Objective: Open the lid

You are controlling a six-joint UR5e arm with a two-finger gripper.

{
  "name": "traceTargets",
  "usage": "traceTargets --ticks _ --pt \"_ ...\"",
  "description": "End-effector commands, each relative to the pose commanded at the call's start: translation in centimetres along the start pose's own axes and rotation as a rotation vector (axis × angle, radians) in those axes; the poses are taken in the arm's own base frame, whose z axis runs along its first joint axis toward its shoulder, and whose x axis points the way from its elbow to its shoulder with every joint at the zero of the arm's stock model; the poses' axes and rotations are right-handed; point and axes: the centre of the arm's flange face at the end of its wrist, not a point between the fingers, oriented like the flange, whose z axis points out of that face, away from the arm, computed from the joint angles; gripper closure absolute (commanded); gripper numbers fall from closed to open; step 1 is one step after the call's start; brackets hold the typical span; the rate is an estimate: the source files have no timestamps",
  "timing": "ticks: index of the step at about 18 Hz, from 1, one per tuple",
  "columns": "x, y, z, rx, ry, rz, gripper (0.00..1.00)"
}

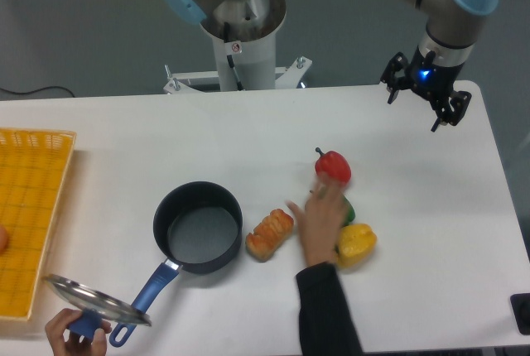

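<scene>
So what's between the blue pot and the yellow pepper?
In the camera view, the orange pastry and a person's hand lie between the saucepan and the yellow pepper.
</scene>
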Motion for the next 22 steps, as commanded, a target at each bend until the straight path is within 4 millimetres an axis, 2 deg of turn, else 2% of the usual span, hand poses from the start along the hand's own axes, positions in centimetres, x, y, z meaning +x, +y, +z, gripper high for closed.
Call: traceTargets --ticks 22 --pt "-0.24 -0.24 -0.10 -0.003 -0.020 0.004 0.00"
